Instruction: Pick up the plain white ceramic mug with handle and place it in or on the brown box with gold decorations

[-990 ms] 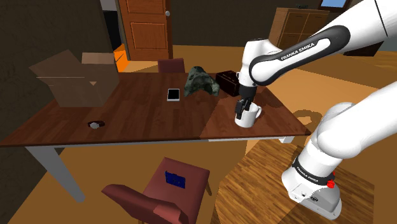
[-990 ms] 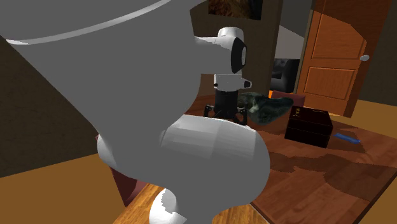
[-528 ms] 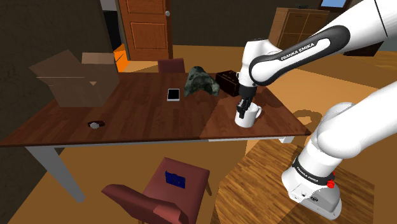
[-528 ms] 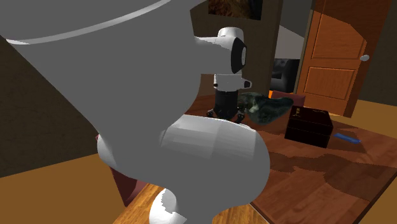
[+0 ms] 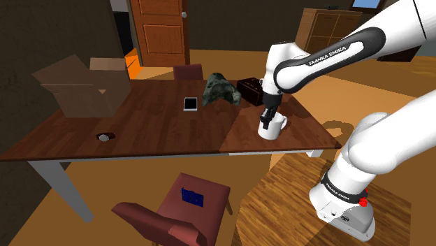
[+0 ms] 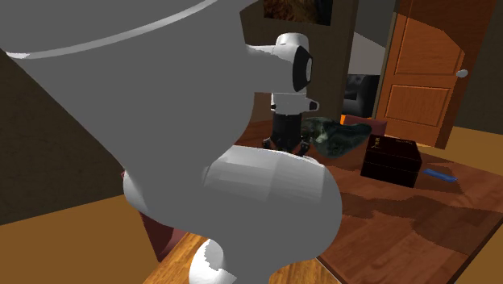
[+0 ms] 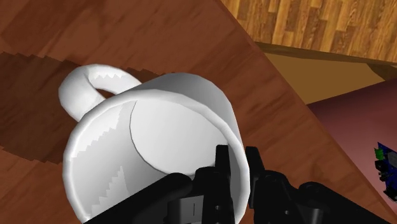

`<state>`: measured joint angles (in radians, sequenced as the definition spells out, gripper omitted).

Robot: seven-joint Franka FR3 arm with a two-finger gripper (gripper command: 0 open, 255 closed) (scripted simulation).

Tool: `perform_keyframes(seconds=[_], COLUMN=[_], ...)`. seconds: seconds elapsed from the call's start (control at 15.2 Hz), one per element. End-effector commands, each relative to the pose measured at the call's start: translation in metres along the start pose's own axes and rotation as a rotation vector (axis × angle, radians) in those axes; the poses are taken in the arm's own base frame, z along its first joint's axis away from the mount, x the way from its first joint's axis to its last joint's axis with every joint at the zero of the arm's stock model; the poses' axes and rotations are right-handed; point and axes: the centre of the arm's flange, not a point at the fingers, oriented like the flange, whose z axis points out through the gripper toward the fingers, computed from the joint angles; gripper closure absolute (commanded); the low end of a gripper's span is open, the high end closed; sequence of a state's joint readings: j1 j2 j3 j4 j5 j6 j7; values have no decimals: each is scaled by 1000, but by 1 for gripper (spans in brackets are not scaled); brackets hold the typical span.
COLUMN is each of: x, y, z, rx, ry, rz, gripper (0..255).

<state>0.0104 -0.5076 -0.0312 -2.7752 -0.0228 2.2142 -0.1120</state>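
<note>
A plain white mug (image 5: 274,128) with a handle stands upright on the dark wooden table (image 5: 161,126), near its front edge at the shoulder view's right. My black gripper (image 5: 266,124) comes down from above and is shut on the mug's wall. In the wrist view one finger sits inside the mug (image 7: 159,127) and the other outside, the gripper (image 7: 237,167) pinching the rim opposite the handle (image 7: 83,86). The dark brown box (image 5: 249,89) rests further back on the table, behind the mug. The box (image 6: 390,159) is seen at the second exterior view's right; the arm hides the mug there.
A dark green crumpled thing (image 5: 220,89) lies beside the brown box. A phone (image 5: 190,103), a small round object (image 5: 105,137) and an open cardboard box (image 5: 80,87) sit further left. A red chair (image 5: 178,210) stands before the table's front edge.
The fingers stood apart around the mug's wall a second ago and have since shut on it. The arm and the mug have stayed in place.
</note>
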Motion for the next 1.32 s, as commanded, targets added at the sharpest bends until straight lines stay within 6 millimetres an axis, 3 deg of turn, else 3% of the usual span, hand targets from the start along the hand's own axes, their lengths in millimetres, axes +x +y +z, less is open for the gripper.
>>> perform_keyframes(seconds=[0.0,1.25], x=[0,-6], y=[0,0], z=[-8,-108], rx=[0,0], ry=[0,0], rz=[0,0], gripper=[255,255])
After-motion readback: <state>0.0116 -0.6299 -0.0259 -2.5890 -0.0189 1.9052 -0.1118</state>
